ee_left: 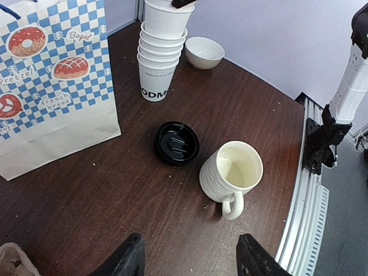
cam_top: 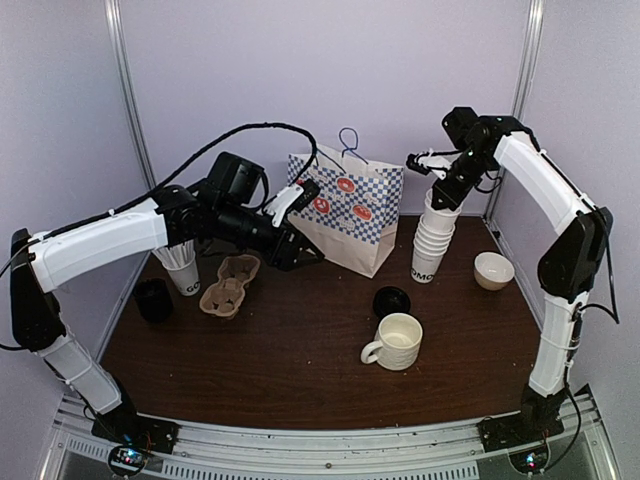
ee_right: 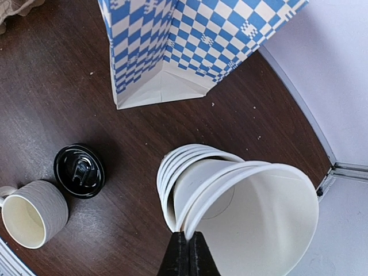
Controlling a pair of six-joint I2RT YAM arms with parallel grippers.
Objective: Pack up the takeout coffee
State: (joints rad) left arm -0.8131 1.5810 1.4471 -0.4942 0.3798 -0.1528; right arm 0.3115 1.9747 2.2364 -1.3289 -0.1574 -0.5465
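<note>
While the right hand (ee_right: 187,248) is clenched on the rim of the top cup (ee_right: 259,224), which sits tilted on the stack of lidless cups (cam_top: 430,245) near the tabletop's far right corner, the left hand (ee_left: 190,260) hangs released and grasps nothing above the tabletop (ee_left: 115,195), beside the checked paper bag (cam_top: 345,205). One takeout cup (cam_top: 186,276), white with black lettering, stands by the left edge just beside the cardboard carrier (cam_top: 230,285); white straws stand in its top. A loose black lid (ee_left: 176,142) lies between bag and ceramic mug (ee_left: 231,172).
</note>
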